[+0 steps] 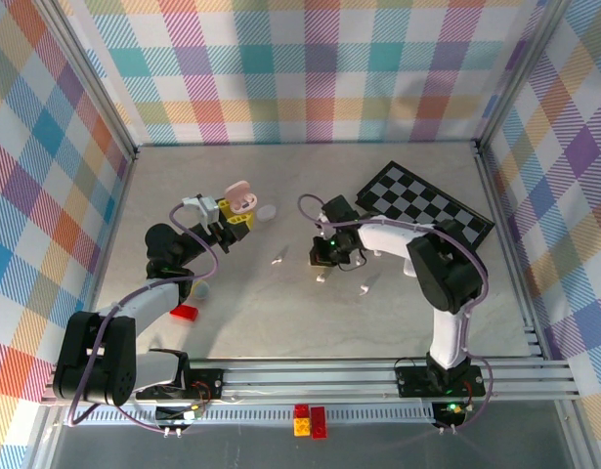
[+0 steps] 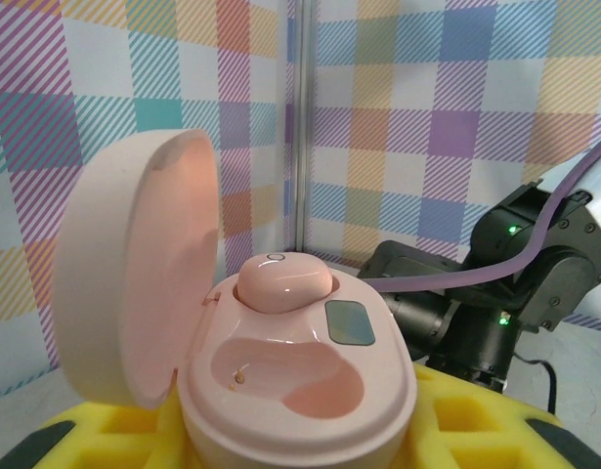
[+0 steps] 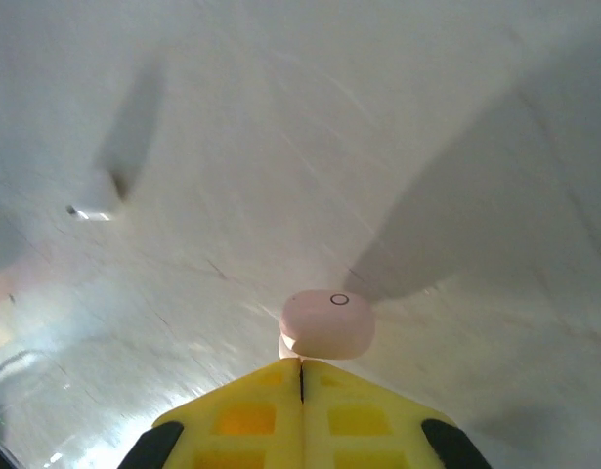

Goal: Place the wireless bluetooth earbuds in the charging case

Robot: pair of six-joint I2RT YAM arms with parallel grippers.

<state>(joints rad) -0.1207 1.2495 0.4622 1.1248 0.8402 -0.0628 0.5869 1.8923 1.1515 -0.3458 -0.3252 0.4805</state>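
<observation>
Plaid walls (image 1: 280,68) w/ grey tabletop (image 1: 280,313) — bright light.

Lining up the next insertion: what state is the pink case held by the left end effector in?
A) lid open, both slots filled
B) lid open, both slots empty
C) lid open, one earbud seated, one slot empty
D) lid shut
C: the charging case has its lid up, one earbud in the far slot, the near slot bare.
</observation>
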